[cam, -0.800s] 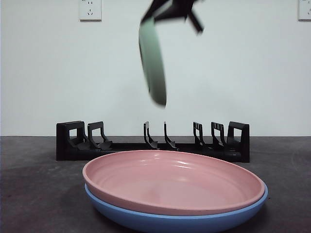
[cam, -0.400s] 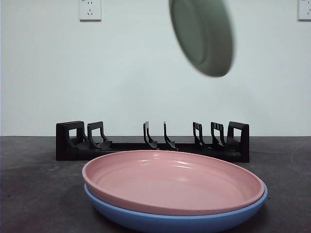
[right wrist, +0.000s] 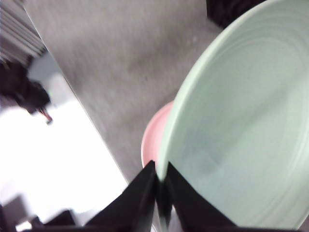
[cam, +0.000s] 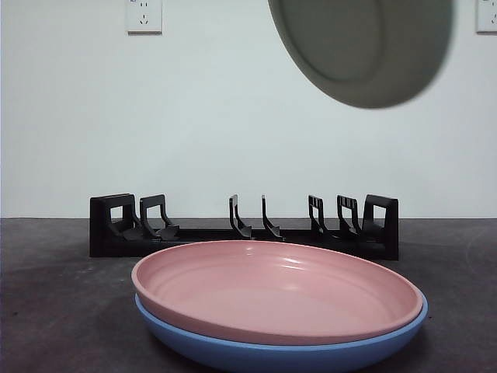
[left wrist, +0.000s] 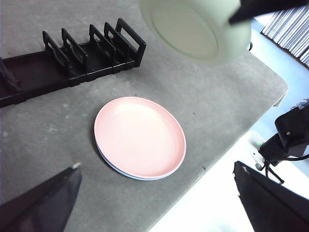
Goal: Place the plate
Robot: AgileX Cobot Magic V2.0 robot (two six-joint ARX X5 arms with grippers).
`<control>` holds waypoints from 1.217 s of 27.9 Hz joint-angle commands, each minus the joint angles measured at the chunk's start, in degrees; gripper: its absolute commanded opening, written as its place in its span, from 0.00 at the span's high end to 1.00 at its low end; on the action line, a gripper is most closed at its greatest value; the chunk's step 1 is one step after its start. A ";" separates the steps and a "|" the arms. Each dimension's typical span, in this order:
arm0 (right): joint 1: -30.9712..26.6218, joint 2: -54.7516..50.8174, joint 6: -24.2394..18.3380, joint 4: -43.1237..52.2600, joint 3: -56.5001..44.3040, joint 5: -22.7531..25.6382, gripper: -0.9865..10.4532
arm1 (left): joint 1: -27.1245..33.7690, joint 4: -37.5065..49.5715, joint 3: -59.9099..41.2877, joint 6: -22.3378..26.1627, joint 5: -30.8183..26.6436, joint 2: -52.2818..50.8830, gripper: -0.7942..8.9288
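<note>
nearest in the front view, a pink plate [cam: 276,291] sits nested inside a blue plate [cam: 287,353] on the dark grey counter [cam: 54,311]; only the blue rim and underside show beneath the pink one. the left wrist view shows the same stack [left wrist: 140,137] lying flat on the counter, close to its edge.

behind the stack, a black dish rack [cam: 245,227] stretches across the counter, with upright dividers and a boxy end piece at each side. all its slots visible here are empty. in the left wrist view the rack [left wrist: 72,63] lies apart from the stacked plates.

high above, at about 1 o'clock from the stack in the front view, a pale green plate [cam: 361,47] hangs in the air, tilted so its underside faces the camera, its top cut off by the frame. the right gripper [right wrist: 161,186] holds it: its fingers [right wrist: 140,198] are pinching the plate's rim, and the green plate [right wrist: 241,130] fills most of the right wrist view, with a sliver of the pink plate [right wrist: 154,133] below it. the left wrist view shows the green plate [left wrist: 195,29] held well above the counter, to the right of the rack's end.

the left gripper [left wrist: 159,193] hangs high over the counter's edge, its fingers [left wrist: 43,200] spread wide and holding nothing.

on the far white wall, a socket [cam: 144,15] sits at 11 o'clock and another [cam: 487,15] at the upper right.
</note>
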 commanded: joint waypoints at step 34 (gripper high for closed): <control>34.51 19.47 19.41 24.37 -26.67 39.43 0.91 | -0.42 0.63 1.11 3.43 -0.11 0.20 0.40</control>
